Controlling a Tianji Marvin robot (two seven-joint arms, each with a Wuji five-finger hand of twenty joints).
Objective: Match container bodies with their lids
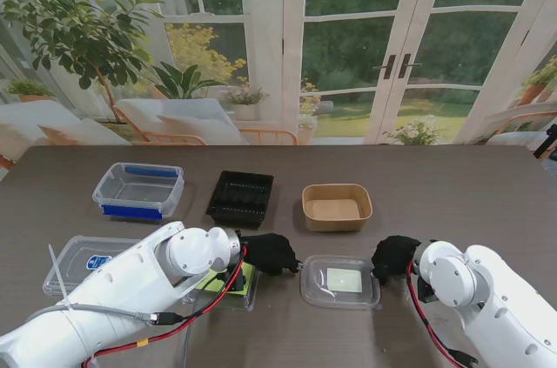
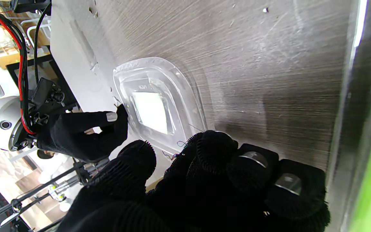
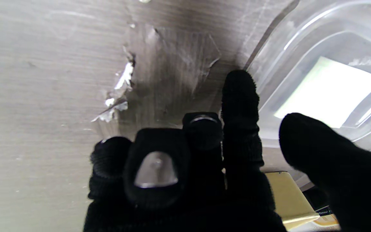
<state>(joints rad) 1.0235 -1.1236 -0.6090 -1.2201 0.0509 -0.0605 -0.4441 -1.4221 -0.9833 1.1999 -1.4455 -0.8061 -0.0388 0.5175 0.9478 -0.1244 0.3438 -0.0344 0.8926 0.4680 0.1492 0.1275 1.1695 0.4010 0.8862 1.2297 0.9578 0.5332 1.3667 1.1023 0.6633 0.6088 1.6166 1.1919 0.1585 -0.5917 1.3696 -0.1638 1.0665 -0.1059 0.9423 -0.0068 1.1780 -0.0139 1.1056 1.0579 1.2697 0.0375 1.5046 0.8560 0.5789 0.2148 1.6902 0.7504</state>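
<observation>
A clear lid with a pale label (image 1: 340, 282) (image 2: 159, 106) (image 3: 327, 74) lies flat between my two hands. My right hand (image 1: 396, 257) (image 3: 204, 167) (image 2: 85, 135) is at its right edge, with the index finger (image 3: 238, 96) stretched out beside the rim, the thumb (image 3: 317, 145) apart over the lid and the other fingers curled. My left hand (image 1: 268, 252) (image 2: 211, 180) sits just left of that lid, fingers curled in with nothing seen inside them. It rests beside a clear lid with a green label (image 1: 228, 285), partly hidden by my arm.
Farther from me stand a clear box with blue clips (image 1: 139, 190), a black tray (image 1: 241, 197) and a brown paper bowl (image 1: 337, 206). Another clear lid (image 1: 83, 262) lies at the far left, partly under my left arm. The grey table (image 1: 470, 203) runs to the windows.
</observation>
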